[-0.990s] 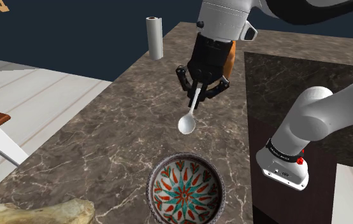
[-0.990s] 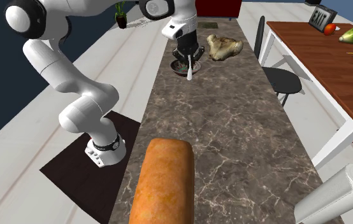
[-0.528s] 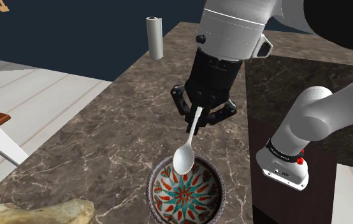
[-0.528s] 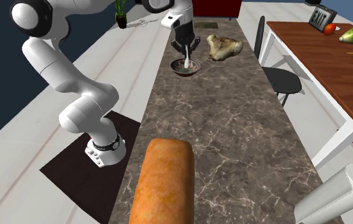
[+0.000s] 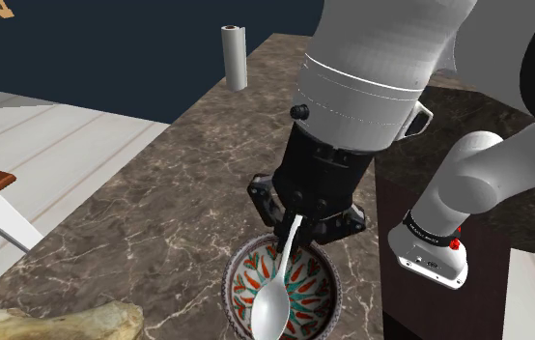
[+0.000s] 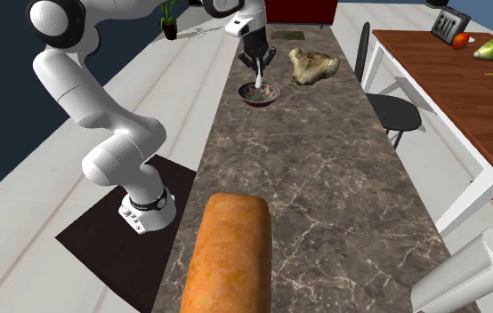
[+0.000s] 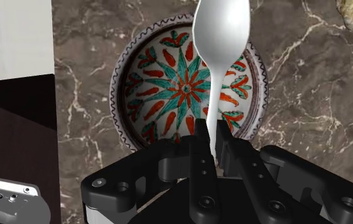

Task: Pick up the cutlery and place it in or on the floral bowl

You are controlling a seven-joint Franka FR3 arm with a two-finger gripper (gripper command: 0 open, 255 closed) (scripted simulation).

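A white spoon (image 5: 276,288) hangs handle-up from my black gripper (image 5: 297,220), which is shut on the handle. Its head hovers above the floral bowl (image 5: 308,290), a round bowl with a teal and red star pattern on the marble counter. In the wrist view the two fingers clasp the spoon (image 7: 220,44) handle at my gripper (image 7: 215,137), and the spoon head overlaps the far rim of the bowl (image 7: 162,83). In the second exterior view my gripper (image 6: 256,64) stands over the bowl (image 6: 260,93) at the counter's far end.
A beige lumpy object (image 5: 58,323) lies beside the bowl. A paper towel roll (image 5: 234,57) stands at the counter's other end, near a bread loaf (image 6: 227,253). A dark mat (image 5: 430,126) holds the arm's base. A wooden table (image 6: 449,84) and chair (image 6: 387,102) stand beside the counter.
My gripper has carried the spoon along the counter away from the paper towel roll, from bare marble to above the floral bowl. The grip has stayed shut on the handle.
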